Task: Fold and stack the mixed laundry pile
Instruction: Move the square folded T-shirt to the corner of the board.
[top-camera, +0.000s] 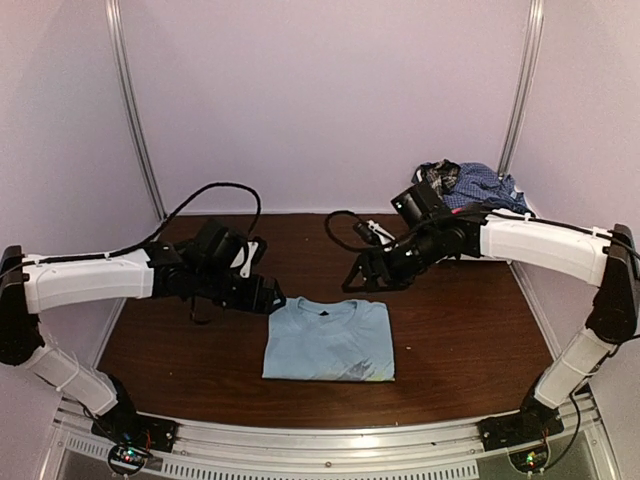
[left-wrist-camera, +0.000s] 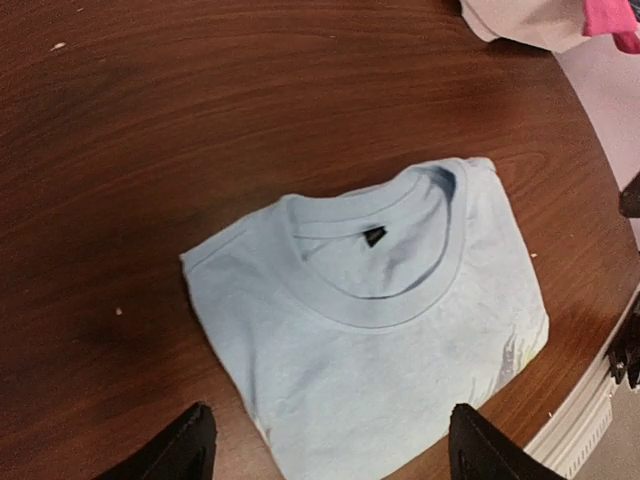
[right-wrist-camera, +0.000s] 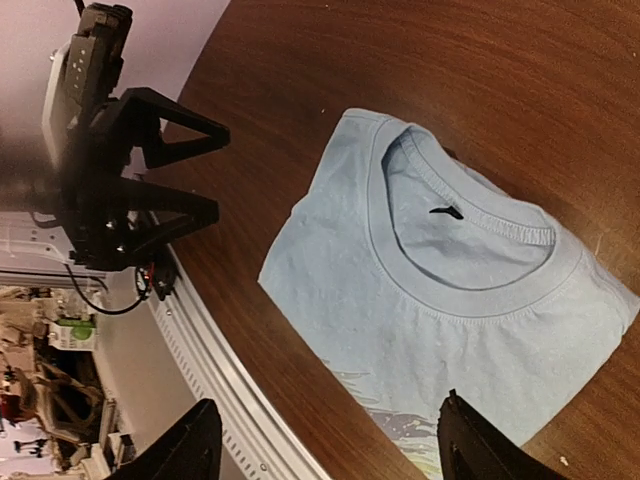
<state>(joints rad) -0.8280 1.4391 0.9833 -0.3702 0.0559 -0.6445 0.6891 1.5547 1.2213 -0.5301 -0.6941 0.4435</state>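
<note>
light blue t-shirt (top-camera: 329, 340) lies folded into a neat rectangle, flat on the table (top-camera: 460, 330), collar up and on the side towards the grippers, small dark tag showing inside the neckline, and a faded print on the end away from them. it sits under and between the two grippers, a little to the near side of both. left gripper (top-camera: 268, 293) hovers just off the shirt's far left corner, jaws spread wide, nothing between them; its wrist view looks straight down on the collar with both fingertips apart at the bottom of the picture. right gripper (top-camera: 365, 280) hangs just beyond the far right shoulder of the shirt, jaws also wide apart and empty, not touching the cloth. the two grippers face each other across the collar, near but apart. behind the right gripper, well away at the far right corner of the table, there's the rest of the laundry pile (top-camera: 470, 183), heaped loosely: a blue small-check shirt (top-camera: 488, 185) on top, a dark piece (top-camera: 437, 172) beside it on the left. in the left wrist view a hot pink piece (left-wrist-camera: 610, 18) peeks in at the top right corner, well beyond the fingertips, against something pale. a metal rail (top-camera: 330, 440) runs along the near edge of the table.
</note>
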